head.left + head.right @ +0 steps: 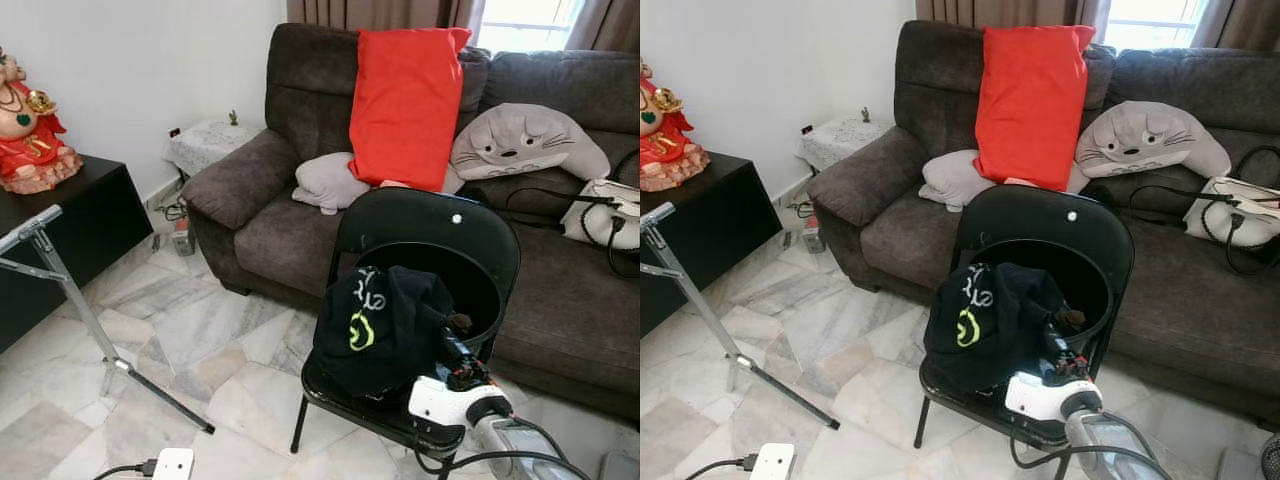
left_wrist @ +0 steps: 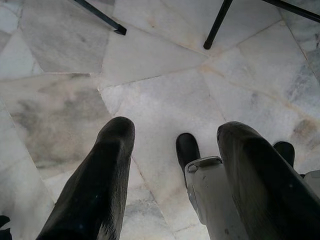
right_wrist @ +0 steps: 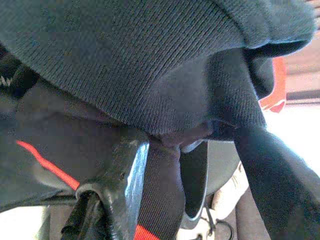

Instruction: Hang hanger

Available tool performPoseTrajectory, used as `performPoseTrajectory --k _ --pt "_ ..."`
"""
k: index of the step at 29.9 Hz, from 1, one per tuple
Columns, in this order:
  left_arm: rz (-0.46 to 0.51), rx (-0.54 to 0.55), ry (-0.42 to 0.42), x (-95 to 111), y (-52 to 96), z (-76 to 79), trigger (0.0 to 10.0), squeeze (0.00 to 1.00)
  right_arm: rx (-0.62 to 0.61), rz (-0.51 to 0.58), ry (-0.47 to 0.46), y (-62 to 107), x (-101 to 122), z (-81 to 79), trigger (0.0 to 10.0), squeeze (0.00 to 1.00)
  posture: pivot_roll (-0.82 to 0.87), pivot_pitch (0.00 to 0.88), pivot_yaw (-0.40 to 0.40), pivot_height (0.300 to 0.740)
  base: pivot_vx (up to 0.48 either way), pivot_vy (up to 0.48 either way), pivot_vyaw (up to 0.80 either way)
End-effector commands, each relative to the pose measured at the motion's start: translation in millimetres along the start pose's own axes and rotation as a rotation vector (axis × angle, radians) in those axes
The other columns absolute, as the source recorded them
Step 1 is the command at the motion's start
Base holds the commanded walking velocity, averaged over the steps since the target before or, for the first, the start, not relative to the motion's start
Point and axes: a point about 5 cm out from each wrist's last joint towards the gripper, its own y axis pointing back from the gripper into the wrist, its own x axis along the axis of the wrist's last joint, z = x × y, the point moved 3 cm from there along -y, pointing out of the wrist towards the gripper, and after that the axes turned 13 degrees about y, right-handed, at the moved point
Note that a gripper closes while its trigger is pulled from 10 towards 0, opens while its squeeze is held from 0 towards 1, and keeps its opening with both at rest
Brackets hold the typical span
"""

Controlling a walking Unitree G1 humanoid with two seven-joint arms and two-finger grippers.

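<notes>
A black garment (image 1: 385,325) with a green and white print lies heaped on the seat of a black folding chair (image 1: 430,235). My right gripper (image 1: 455,338) reaches from the lower right into the garment's right side. In the right wrist view, dark knit fabric (image 3: 150,60) hangs over the right gripper (image 3: 190,142), whose fingers (image 3: 122,180) stand apart on either side of a fold. The gripper is open. A dark strip with a red line (image 3: 160,200) lies between them, and I cannot tell whether it is a hanger. My left gripper (image 2: 175,132) hangs open over the marble floor.
A silver metal stand (image 1: 60,290) with splayed legs stands on the left, by a black cabinet (image 1: 70,225) with a red figurine. Behind the chair is a brown sofa (image 1: 290,230) with a red cushion, a plush toy and a bag. A white power strip (image 1: 172,463) lies on the floor.
</notes>
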Motion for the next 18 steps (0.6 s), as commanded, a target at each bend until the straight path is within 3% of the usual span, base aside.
performPoseTrajectory --k 1,10,18 --pt "-0.007 0.012 -0.004 -0.9 0.8 -5.0 10.0 0.0 -0.028 0.024 -0.005 -4.2 6.2 6.4 10.0 0.0 -0.04 0.0 0.073 0.74 0.0 0.0 0.0" --pt "-0.008 0.009 -0.004 -0.7 0.6 -4.3 10.0 0.0 -0.054 0.044 0.002 -8.6 8.7 9.0 10.0 0.0 -0.04 0.0 0.075 0.74 0.0 0.0 0.0" --pt "-0.004 0.014 -0.004 0.1 0.6 -5.1 10.0 0.0 -0.188 0.094 -0.023 -12.5 18.5 36.5 10.0 0.0 -0.04 0.0 0.076 0.74 0.0 0.0 0.0"
